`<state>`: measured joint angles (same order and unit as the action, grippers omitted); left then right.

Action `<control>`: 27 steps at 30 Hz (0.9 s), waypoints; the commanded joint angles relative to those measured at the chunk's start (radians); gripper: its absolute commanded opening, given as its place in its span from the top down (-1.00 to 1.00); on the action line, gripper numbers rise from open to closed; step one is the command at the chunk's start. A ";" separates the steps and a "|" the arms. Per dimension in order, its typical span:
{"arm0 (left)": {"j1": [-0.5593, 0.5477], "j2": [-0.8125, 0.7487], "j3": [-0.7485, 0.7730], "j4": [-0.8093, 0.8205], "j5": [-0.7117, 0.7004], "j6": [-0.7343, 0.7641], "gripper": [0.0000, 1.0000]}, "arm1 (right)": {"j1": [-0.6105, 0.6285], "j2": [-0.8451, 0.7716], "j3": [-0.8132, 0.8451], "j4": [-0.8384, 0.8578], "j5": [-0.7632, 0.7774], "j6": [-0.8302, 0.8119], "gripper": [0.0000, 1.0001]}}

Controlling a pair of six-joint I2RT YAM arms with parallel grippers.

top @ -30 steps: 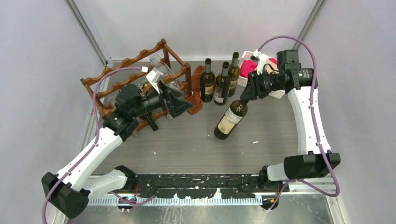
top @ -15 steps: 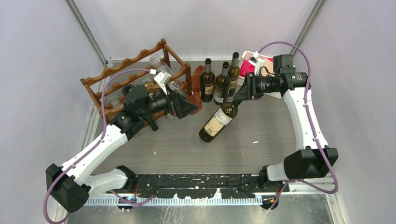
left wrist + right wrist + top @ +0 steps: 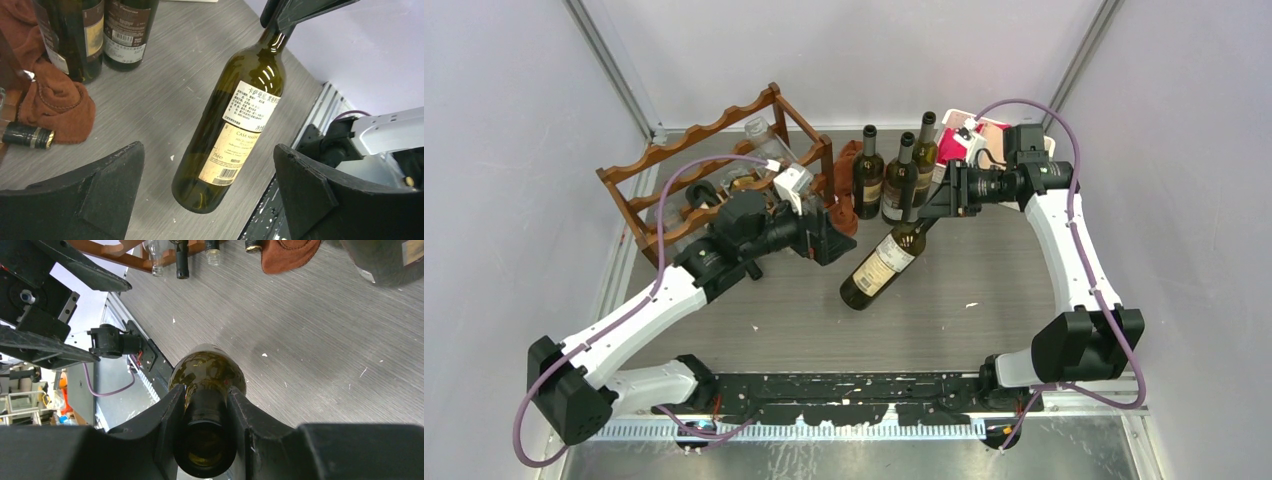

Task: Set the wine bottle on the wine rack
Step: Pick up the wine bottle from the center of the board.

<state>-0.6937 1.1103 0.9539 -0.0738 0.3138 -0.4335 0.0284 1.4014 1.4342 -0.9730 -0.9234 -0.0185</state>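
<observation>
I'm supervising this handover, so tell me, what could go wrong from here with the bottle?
1. The right gripper is shut on only the neck of the tilted bottle; the body could swing or slip out.
2. The left gripper is open close beside the body; a misjudged approach might knock it.
3. Three standing bottles are right beside the right gripper and could be toppled.

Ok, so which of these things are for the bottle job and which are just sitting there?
For the job: dark green glass wine bottle with a cream label; dark reddish-brown wooden wine rack; right gripper, shut on the bottle's neck; left gripper, open.
Just lying about: three dark upright glass bottles at the back; rust-brown cloth beside the rack.
</observation>
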 commanded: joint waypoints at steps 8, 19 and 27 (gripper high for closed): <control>-0.084 0.050 0.038 0.008 0.044 0.184 -0.98 | -0.007 -0.017 -0.005 0.074 -0.151 0.109 0.98; -0.124 0.143 -0.078 0.185 0.154 0.263 -0.99 | -0.009 -0.031 -0.029 0.178 -0.217 0.251 0.98; -0.145 0.139 -0.186 0.286 0.032 0.341 -1.00 | -0.015 -0.050 -0.036 0.306 -0.277 0.418 0.98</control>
<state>-0.8337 1.2640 0.7994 0.0669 0.3893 -0.1463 0.0196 1.4014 1.3846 -0.8097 -1.0344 0.2047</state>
